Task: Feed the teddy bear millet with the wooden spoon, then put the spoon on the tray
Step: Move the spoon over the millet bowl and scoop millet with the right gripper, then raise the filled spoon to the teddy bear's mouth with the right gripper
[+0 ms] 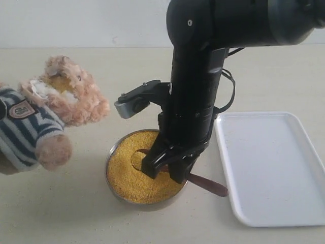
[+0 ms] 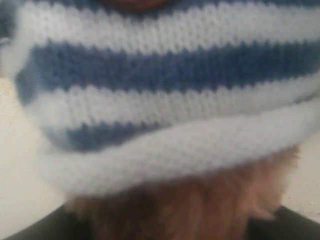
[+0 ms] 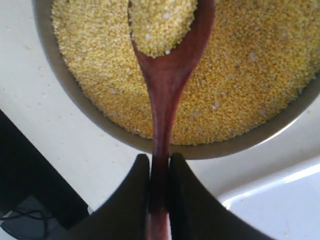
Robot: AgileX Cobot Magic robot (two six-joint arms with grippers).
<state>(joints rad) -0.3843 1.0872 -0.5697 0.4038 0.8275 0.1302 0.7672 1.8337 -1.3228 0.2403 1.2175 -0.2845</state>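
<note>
A smooth, pale beige tabletop (image 1: 152, 76) meets a plain off-white wall (image 1: 76, 20) along its far edge. No other part of the room shows.

A bear (image 1: 71, 96) is held up off the table at the left edge with its head toward the middle. It wears a blue-and-white striped shirt with a small badge (image 1: 21, 109) on the chest. The marks on the badge are too small to read, and no other writing or brand shows.

Toward the near edge, around the middle, a round metal bowl (image 1: 109, 157) holds yellow millet (image 1: 127, 173). A white tray (image 1: 274, 162) lies just beside it, toward the right edge.

The right claw (image 1: 165, 173) hangs over the bowl's tray side, its fingers clamped on the handle of a dark wooden spoon (image 3: 162, 85). The spoon's bowl is heaped with millet and sits over the grain. Its handle crosses the bowl rim, and its end is close to the tray.

The left claw (image 2: 165, 220) holds the bear, and striped knit and brown fur fill its camera. Its fingers are partly apart.
</note>
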